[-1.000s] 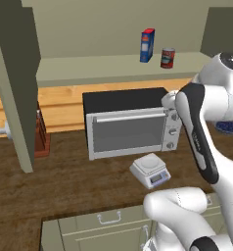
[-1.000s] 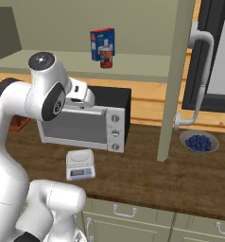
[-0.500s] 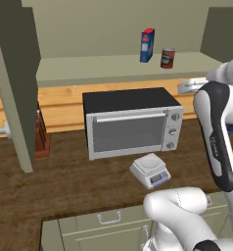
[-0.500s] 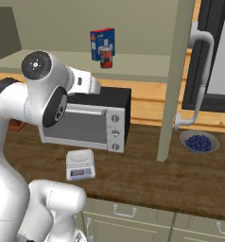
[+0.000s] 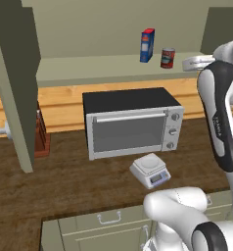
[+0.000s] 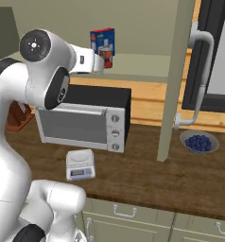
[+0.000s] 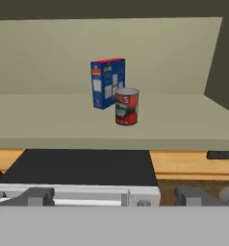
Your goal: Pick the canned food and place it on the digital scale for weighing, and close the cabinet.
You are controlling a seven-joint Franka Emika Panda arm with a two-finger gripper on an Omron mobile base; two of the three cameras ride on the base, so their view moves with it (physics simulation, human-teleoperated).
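Canned food (image 7: 126, 106) upright on the open cabinet's shelf (image 7: 49, 126), just beside and in front of a blue-and-red box (image 7: 107, 82), untouched. Gripper (image 7: 111, 196) level with the shelf edge and well short of the can, fingers (image 7: 37, 196) spread wide apart, nothing between them. Digital scale (image 5: 150, 170) flat on the dark wooden counter (image 5: 64, 184), just in front of the silver toaster oven (image 5: 130, 123), plate bare. Cabinet door (image 6: 177, 78) swung open, bar handle (image 6: 198, 75) facing out. Bowl of blueberries (image 6: 199, 142) near the door's foot.
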